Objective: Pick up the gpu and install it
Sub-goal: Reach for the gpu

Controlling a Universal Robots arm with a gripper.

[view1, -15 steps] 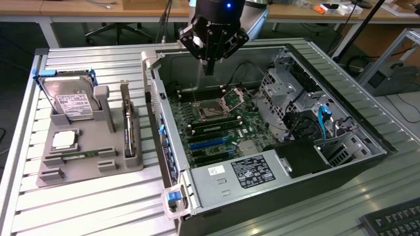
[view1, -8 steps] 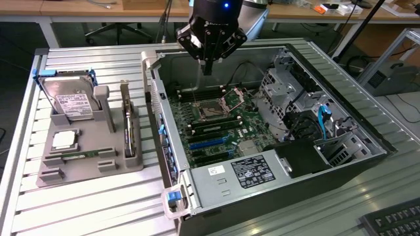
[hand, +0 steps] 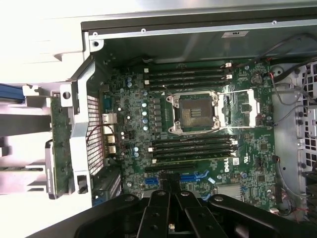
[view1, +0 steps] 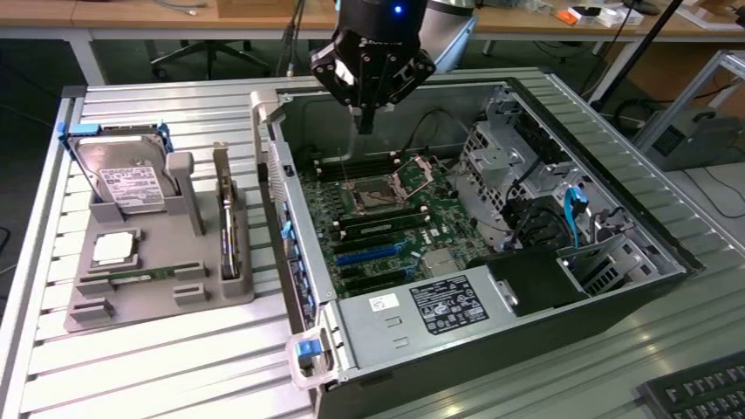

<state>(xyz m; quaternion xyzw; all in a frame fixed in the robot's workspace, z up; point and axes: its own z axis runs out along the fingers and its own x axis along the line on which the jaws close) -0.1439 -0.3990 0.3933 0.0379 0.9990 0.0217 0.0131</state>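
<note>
the claw [view1: 365,122] hangs pressed together, pinching nothing, over the open computer case [view1: 652,253], with the motherboard [view1: 431,218] below its tips. the gpu [view1: 227,223] stands on edge in the grey holder [view1: 128,301], well apart from the claw, outside the case toward the exterior view's left.

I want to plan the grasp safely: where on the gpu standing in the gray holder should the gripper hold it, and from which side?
Probably the upper long edge of the gpu, near its middle, coming straight down from above. The card stands on edge in a slot of the gray holder, so its top is free; the jaws should close across its thin thickness.
</note>
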